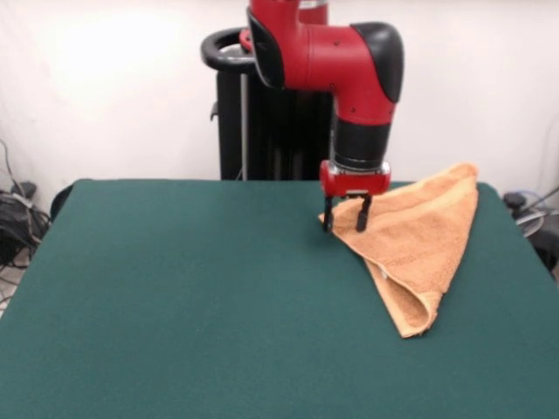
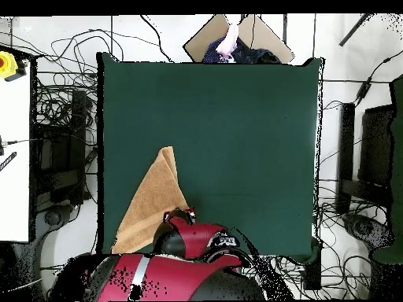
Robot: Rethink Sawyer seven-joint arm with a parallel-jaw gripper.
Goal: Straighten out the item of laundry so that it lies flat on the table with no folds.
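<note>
**End effector hanging open at the folded towel's corner**

The end effector point(image 1: 348, 213) is hanging with its two dark fingers point(image 1: 364, 214) parted, nothing between them. It is sitting at the towel's corner nearest the bench centre; whether the tips are touching cloth or bench cannot be told. In the overhead view the arm's wrist is hiding it.

The towel point(image 1: 419, 240) is lying folded into a rough triangle near the bench point(image 1: 175, 297) edge on the robot's side, toward one corner, one point reaching the edge. A doubled fold is showing along the long side facing the front camera, so the task is looking not yet done.

Handling judgement: terry cloth, light, soft and limp; it is likely going to drape and drag rather than slide as one piece. The best hold is probably the upper layer only, at a free corner, pulled outward away from the fold. Pinching both layers would risk just shifting the whole bundle.
</note>
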